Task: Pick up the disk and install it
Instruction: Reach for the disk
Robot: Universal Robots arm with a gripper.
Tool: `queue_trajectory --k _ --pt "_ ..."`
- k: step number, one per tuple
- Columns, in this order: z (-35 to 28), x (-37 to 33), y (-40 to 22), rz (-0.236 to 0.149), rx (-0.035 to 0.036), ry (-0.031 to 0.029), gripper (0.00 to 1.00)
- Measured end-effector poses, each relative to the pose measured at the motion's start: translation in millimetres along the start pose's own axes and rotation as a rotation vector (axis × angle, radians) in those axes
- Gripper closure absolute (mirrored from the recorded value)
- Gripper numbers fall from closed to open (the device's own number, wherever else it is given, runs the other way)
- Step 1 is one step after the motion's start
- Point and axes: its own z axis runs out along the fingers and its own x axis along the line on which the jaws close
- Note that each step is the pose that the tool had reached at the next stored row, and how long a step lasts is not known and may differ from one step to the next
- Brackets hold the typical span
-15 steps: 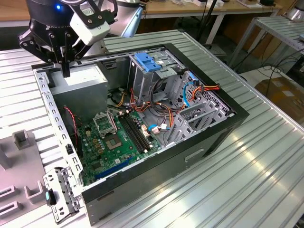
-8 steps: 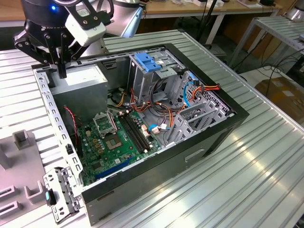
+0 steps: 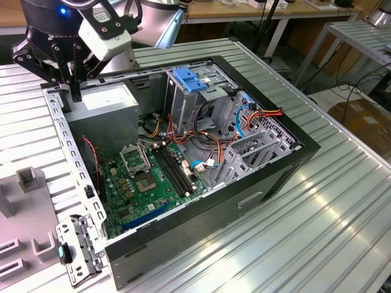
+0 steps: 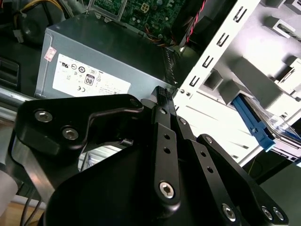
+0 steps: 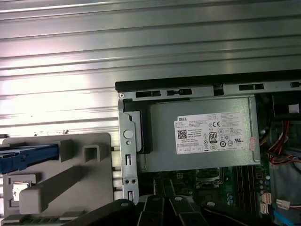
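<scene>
— Hovering over the ten o'clock corner of the computer case (image 3: 183, 235) in the exterior view, the gripper (image 3: 74, 96) is clenched on nothing. I judge the pick unstarted.
— And the disk (image 5: 28, 157)?
— In the grey holder (image 3: 27, 180) outside the case, about seven o'clock from the gripper, well apart. Taking it would probably call for opened jaws.

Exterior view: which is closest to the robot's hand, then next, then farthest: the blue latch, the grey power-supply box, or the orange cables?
1. The grey power-supply box, right beside the hand, in a corner of the case.
2. The blue latch, on top of the metal cage, mid-case.
3. The orange cables, at the far end, toward the exterior view's right.
</scene>
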Motion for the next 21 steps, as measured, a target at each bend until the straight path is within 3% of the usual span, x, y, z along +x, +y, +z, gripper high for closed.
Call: queue_trajectory --k 21 --pt "2.1 15.8 -1.3 0.000 0.0010 0.0125 0.89"
